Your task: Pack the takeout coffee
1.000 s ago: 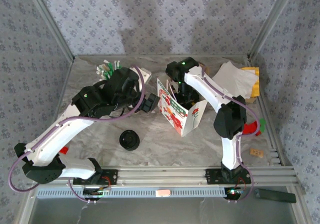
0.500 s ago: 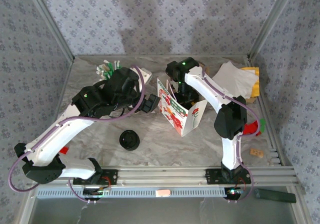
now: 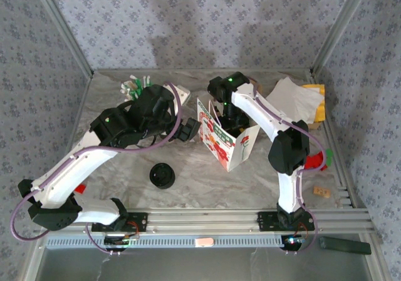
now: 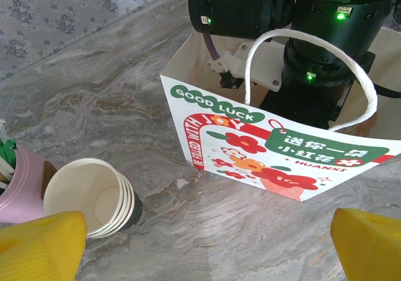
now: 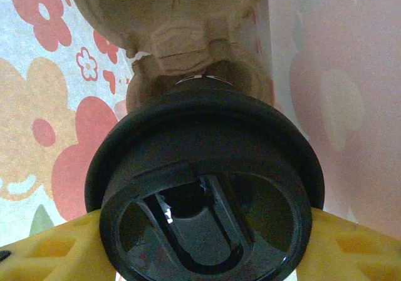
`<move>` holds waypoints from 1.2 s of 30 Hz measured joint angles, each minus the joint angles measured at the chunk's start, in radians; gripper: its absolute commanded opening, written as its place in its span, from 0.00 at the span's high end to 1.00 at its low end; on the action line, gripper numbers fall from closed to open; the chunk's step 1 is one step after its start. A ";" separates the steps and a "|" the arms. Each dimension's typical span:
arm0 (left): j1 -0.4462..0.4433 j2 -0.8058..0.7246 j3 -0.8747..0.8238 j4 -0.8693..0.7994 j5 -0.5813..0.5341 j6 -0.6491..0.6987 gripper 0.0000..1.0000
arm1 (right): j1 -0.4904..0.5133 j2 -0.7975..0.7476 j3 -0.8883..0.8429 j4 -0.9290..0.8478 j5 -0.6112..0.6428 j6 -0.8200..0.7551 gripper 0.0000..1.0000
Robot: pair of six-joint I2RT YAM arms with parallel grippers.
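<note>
right gripper [image 5: 203, 246], reaching down inside the printed paper bag [image 4: 276, 162], was clamped on the takeout coffee [image 5: 207, 190], held within the bag's walls; left gripper [image 4: 203, 250] stood wide apart just beside the bag, holding nothing. the lowering step appeared in hand; next, the cup seemingly needed seating upright on the bag floor before release.

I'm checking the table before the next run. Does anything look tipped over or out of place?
The stack of lidless beige paper cups seems to stand upright on the grey marble-patterned table, mouth open upward, beside a pink container. Nothing looks spilled, and the white flower-printed paper bag stands upright.
</note>
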 measured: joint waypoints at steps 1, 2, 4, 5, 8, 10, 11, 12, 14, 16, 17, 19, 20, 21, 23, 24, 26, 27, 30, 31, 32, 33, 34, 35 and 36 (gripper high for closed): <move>0.000 0.000 0.001 0.000 0.000 0.000 0.00 | 0.000 0.000 0.000 0.000 0.000 0.000 0.46; 0.000 0.001 0.003 0.000 0.000 0.000 0.00 | 0.000 0.000 0.000 0.000 0.000 0.000 0.46; 0.000 0.003 0.005 0.000 0.000 0.000 0.00 | 0.000 0.000 0.000 0.000 0.000 0.000 0.46; 0.000 0.005 0.005 0.000 0.000 0.000 0.00 | 0.000 0.000 0.000 0.000 0.000 0.000 0.46; 0.000 0.008 0.005 0.000 0.001 0.000 0.00 | 0.000 0.000 0.000 0.001 0.000 0.000 0.46; 0.000 0.010 0.005 0.000 0.001 0.000 0.00 | 0.000 0.000 0.000 0.002 0.000 0.000 0.46; 0.000 0.011 0.005 0.000 0.003 0.000 0.00 | 0.000 0.000 0.000 0.003 0.000 0.000 0.46; 0.000 0.012 0.005 0.000 0.004 0.000 0.00 | 0.000 0.000 0.000 0.004 0.000 0.000 0.46; 0.000 0.013 0.005 0.000 0.005 0.000 0.00 | 0.000 0.000 0.000 0.004 0.000 0.000 0.46; 0.000 0.013 0.005 0.000 0.005 0.000 0.00 | 0.000 0.000 0.000 0.004 0.000 0.000 0.46; 0.000 0.013 0.005 0.000 0.005 0.000 0.00 | 0.000 0.000 0.000 0.004 0.000 0.000 0.46; 0.000 0.013 0.005 0.000 0.007 0.000 0.00 | 0.000 0.000 0.000 0.004 0.000 0.000 0.46; 0.000 0.013 0.005 0.000 0.007 0.000 0.00 | 0.000 0.000 0.000 0.004 0.000 0.000 0.46; 0.000 0.013 0.005 0.000 0.007 0.000 0.00 | 0.000 0.000 0.000 0.005 0.000 0.000 0.46; 0.000 0.013 0.005 0.000 0.007 0.000 0.00 | 0.000 0.000 -0.001 0.007 0.000 0.000 0.46; 0.000 0.013 0.005 0.000 0.007 0.000 0.00 | 0.000 0.000 -0.003 0.010 0.000 0.000 0.46; 0.000 0.013 0.005 0.000 0.007 0.000 0.00 | 0.000 -0.002 -0.010 0.014 0.000 0.000 0.46; 0.000 0.013 0.005 0.000 0.007 0.000 0.00 | 0.000 -0.002 -0.013 0.017 0.000 0.000 0.46; 0.000 0.013 0.005 0.000 0.007 0.000 0.00 | 0.000 -0.002 -0.024 0.023 0.000 0.000 0.46; 0.000 0.013 0.005 0.000 0.007 0.000 0.00 | 0.000 -0.002 -0.027 0.026 0.000 0.000 0.46; 0.000 0.013 0.005 0.000 0.007 0.000 0.00 | -0.001 -0.002 -0.030 0.029 0.000 0.000 0.46; 0.000 0.013 0.005 0.000 0.007 0.000 0.00 | -0.002 -0.002 -0.033 0.032 0.000 0.000 0.46; 0.000 0.013 0.006 -0.001 0.007 0.000 0.00 | -0.003 -0.002 -0.036 0.035 0.000 0.000 0.46; 0.000 0.013 0.008 -0.002 0.007 0.000 0.00 | -0.004 -0.002 -0.041 0.040 0.000 0.000 0.46; 0.000 0.015 0.012 -0.004 0.007 0.000 0.00 | -0.004 -0.002 -0.045 0.043 0.000 0.000 0.46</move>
